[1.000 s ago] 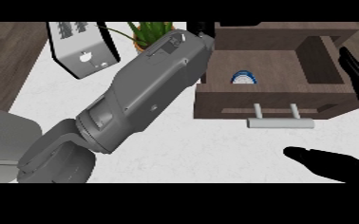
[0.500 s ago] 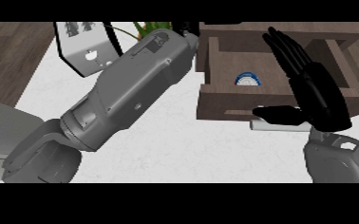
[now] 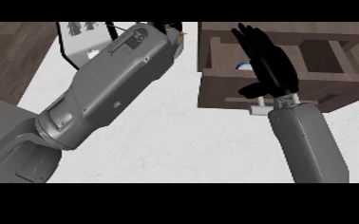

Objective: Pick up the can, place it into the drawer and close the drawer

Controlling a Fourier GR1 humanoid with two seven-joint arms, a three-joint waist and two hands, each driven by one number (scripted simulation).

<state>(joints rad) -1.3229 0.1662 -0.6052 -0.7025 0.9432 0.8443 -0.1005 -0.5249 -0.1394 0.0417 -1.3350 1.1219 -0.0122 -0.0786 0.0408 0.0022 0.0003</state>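
Right hand (image 3: 270, 66) has risen over the drawer (image 3: 224, 88) (fingers straight).

Right forearm (image 3: 308, 144) comes up from the lower right edge, tilted slightly left, wrist near centre right. Right hand (image 3: 270, 69) open, palm down, fingers straight and spread, pointing up and left, thumb out to the lower left. Left forearm (image 3: 112, 88) runs diagonally from the lower left corner to top centre; left hand hidden past its end.
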